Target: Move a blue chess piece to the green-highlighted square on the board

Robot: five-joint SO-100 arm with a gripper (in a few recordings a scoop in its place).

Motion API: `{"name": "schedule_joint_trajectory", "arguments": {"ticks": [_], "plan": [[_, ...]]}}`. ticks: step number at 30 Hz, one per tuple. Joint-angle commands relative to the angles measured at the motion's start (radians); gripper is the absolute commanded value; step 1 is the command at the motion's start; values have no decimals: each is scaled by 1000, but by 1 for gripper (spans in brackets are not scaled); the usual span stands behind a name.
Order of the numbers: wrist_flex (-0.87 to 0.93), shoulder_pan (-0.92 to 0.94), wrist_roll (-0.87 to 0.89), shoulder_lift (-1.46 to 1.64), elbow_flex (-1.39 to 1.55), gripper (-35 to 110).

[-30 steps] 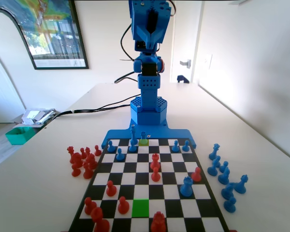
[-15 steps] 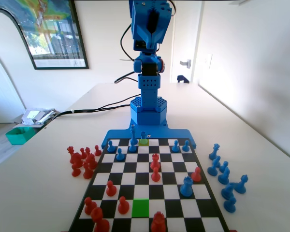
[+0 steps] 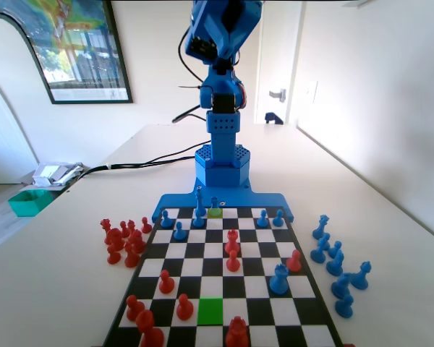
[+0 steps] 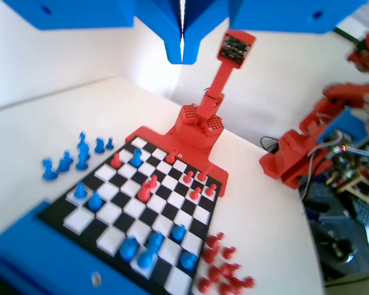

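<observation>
Wrist view: closed fingers [image 4: 182,52] high above blue chess piece [image 4: 146,258].

Fixed view: the board [image 3: 224,271] lies on the desk [image 3: 72,267], the arm's base [image 3: 221,170] standing at its far end. The green-highlighted square [image 3: 210,311] sits in the near rows, just left of centre. The olive square [image 3: 215,212] is in the far row, a small piece [image 3: 215,203] standing on it. A cluster of captured pieces [image 3: 123,240] stands off the board's left edge; another cluster [image 3: 338,264] stands off the right edge. A bulky piece [image 3: 279,278] stands right of centre on the board. A green bin rests off the desk, beyond its left edge. Wrist view: the end effector [image 4: 182,52] hangs above the board.
</observation>
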Motion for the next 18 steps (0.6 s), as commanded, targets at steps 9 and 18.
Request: {"name": "schedule_joint_trajectory", "arguments": {"ticks": [9, 18], "plan": [[66, 147, -568, -261, -66, 1], [21, 127, -741, -515, -14, 1]]}}
